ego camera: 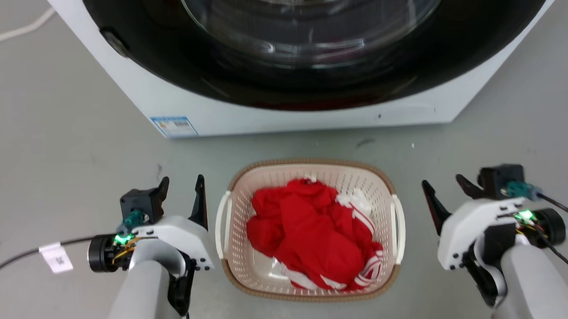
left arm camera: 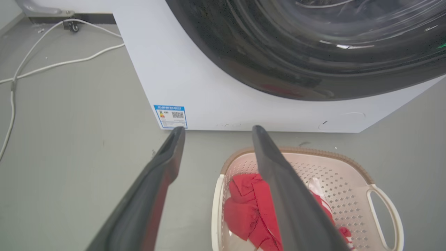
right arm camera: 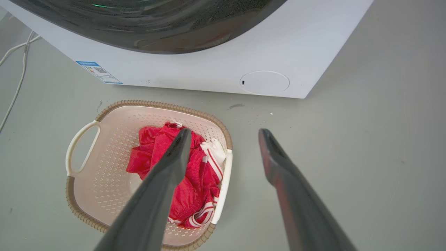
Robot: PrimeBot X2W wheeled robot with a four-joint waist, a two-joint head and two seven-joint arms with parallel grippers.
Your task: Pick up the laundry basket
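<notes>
1. the cream-white perforated plastic laundry basket (ego camera: pixel 309 161) with a brown woven-look rim sits on the grey floor (ego camera: pixel 41 144). it is at 6 o'clock from the big white front-loading washing machine (ego camera: pixel 281 117), near it but not touching.
2. a crumpled red garment (ego camera: pixel 308 232) with white stripes lies heaped inside, below the rim.
3. my left gripper (ego camera: pixel 182 183) hangs at the basket's 9 o'clock, just beside the left white handle (ego camera: pixel 220 222). its fingers are spread wide with nothing between them.
4. my right gripper (ego camera: pixel 442 183) is at 3 o'clock, a little farther from the right white handle (ego camera: pixel 398 221), equally spread and empty.
5. in each wrist view the near handle shows in the gap between the fingers. i can't tell whether the fingers are down at its level.
6. i expect a light load: thin plastic plus soft cloth. the walls will likely flex, and the smooth handles look slippery.
7. i'd take both handles at mid-loop, one per gripper, and lift evenly. if it tilts, the cloth will slide and the basket may twist.
</notes>
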